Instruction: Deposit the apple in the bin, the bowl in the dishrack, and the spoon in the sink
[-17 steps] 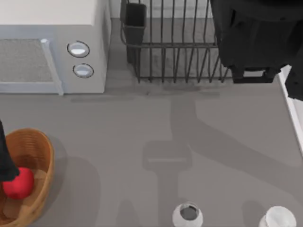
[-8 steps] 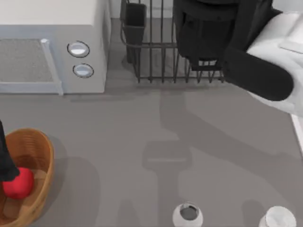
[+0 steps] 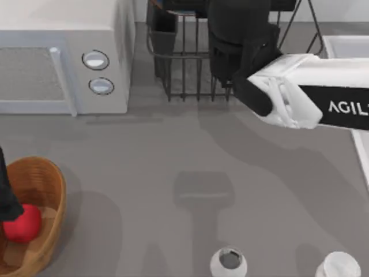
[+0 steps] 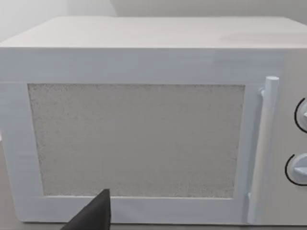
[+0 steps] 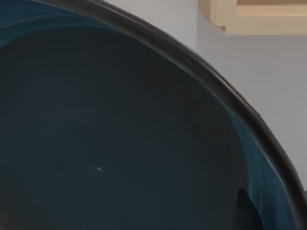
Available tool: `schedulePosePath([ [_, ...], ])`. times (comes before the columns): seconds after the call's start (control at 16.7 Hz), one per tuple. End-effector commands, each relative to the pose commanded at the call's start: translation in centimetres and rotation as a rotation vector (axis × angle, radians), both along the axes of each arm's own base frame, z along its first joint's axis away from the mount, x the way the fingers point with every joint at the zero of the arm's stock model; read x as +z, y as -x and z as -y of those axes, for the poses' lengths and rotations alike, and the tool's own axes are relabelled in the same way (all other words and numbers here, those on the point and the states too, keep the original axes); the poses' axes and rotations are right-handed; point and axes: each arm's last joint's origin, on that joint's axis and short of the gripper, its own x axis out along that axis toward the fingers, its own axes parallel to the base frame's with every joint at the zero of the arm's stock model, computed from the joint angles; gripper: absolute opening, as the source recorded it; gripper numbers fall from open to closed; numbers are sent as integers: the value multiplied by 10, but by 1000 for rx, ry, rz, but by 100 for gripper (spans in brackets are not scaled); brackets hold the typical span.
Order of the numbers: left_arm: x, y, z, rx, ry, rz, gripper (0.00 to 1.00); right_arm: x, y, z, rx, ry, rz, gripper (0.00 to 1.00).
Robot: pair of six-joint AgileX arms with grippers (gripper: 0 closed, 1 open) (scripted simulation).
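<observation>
Right arm (image 3: 305,107) reaching in from the 3 o'clock edge of the top view, white forearm crossing toward 12 o'clock, black wrist and right gripper (image 3: 239,43) poised over the dishrack (image 3: 184,63). Bowl (image 5: 120,143) pressed close before the right wrist camera, dark teal inside and dark rim visible, one black fingertip (image 5: 247,213) against its inner wall. Grip on the bowl apparent, though the jaws themselves not seen whole. Whether the bowl touches the rack bars: cannot tell.

Rack standing at 12 o'clock on the table (image 3: 173,161), black utensil cup (image 3: 163,29) at its left corner, just beside the microwave (image 3: 63,55) at 10 o'clock.

Apple (image 3: 23,224) lying in the bin (image 3: 43,184) at 8 o'clock, against the near-left wall. Left arm (image 3: 7,193) parked at the left edge, just above the apple, facing the microwave door in its wrist view; left finger (image 4: 93,215) seen as one dark tip, opening not determinable.

Sink (image 3: 346,43) rim at 2 o'clock, partly covered by the right arm. Two white cups (image 3: 229,262) at 6 and 5 o'clock, well apart from the rack.
</observation>
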Motion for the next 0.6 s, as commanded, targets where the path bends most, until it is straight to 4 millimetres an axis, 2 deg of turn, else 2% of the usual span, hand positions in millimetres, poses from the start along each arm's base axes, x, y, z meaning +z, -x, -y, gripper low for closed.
schedulePosePath([
  [0.18, 0, 0, 0, 0, 0, 0, 100, -24, -18, 13, 2, 5, -6, 0],
  [0.42, 0, 0, 0, 0, 0, 0, 100, -25, -18, 14, 2, 5, -7, 0],
  [0.6, 0, 0, 0, 0, 0, 0, 100, -25, -18, 14, 2, 5, -7, 23],
])
